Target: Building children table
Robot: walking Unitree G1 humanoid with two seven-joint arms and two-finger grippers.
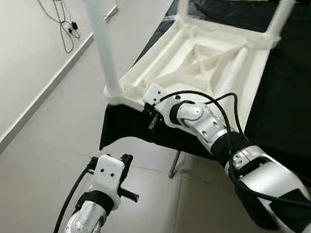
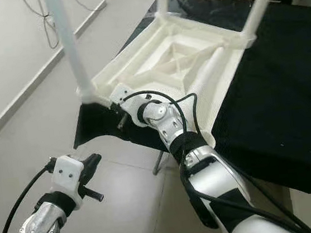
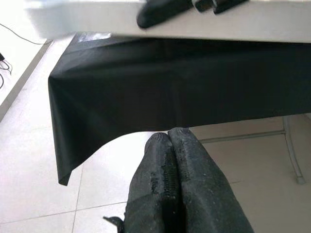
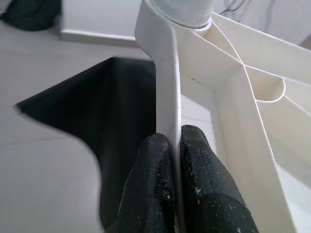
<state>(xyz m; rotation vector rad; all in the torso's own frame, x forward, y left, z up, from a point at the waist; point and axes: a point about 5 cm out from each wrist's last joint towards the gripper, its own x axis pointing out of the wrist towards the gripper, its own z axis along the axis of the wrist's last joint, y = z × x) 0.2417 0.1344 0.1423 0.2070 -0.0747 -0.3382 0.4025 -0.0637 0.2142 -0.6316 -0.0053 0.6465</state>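
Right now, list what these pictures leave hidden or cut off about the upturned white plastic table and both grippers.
- Upturned white plastic table: the tops of its three fitted legs run off the eye views' upper edge.
- Fourth leg: lies loose inside the frame; its far end is hard to tell.
- Right gripper: shut on the table's rim; in the eye views the wrist hides its fingertips.
- Black cloth: covers what supports the table.
- Left gripper: shut, holding nothing, in front of the cloth.

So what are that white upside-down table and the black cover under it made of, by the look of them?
The white upside-down children's table looks like moulded plastic: thin walls, stiffening ribs underneath, a smooth, faintly glossy surface. The black cover seems to be thin cloth or a similar soft sheet, matte, hanging in limp folds over the edge. The right gripper pinches the table's thin rim; the left gripper hangs idle.
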